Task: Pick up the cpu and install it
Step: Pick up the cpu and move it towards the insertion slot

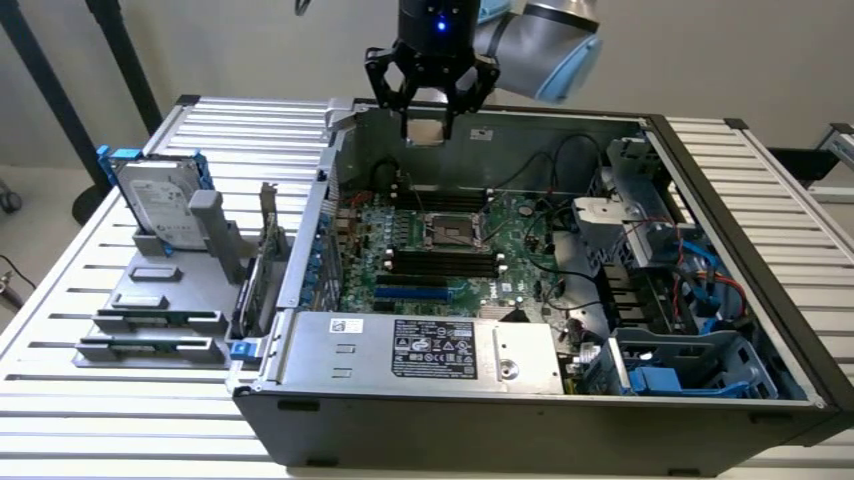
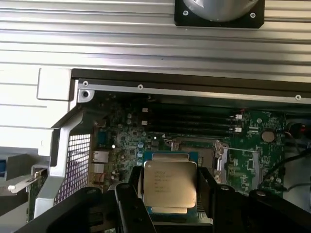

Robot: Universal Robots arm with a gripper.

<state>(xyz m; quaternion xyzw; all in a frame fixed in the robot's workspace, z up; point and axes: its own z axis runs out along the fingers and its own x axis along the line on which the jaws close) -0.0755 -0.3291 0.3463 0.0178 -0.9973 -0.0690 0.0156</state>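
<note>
My wrist view shows the cpu (image 2: pixel 170 183), silver printed top up, gripped by its edges in the end effector (image 2: pixel 171 196) above the green motherboard (image 2: pixel 252 155). The exterior view adds the open computer case (image 1: pixel 534 410) on the slatted desk (image 1: pixel 80 300), holding board, cables and drive bays; the arm (image 1: pixel 547 35) points straight down over its far wall

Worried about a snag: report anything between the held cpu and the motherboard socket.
Nothing visible does. The gripper holds the cpu above the open case; the socket lies bare below it on the motherboard.
</note>
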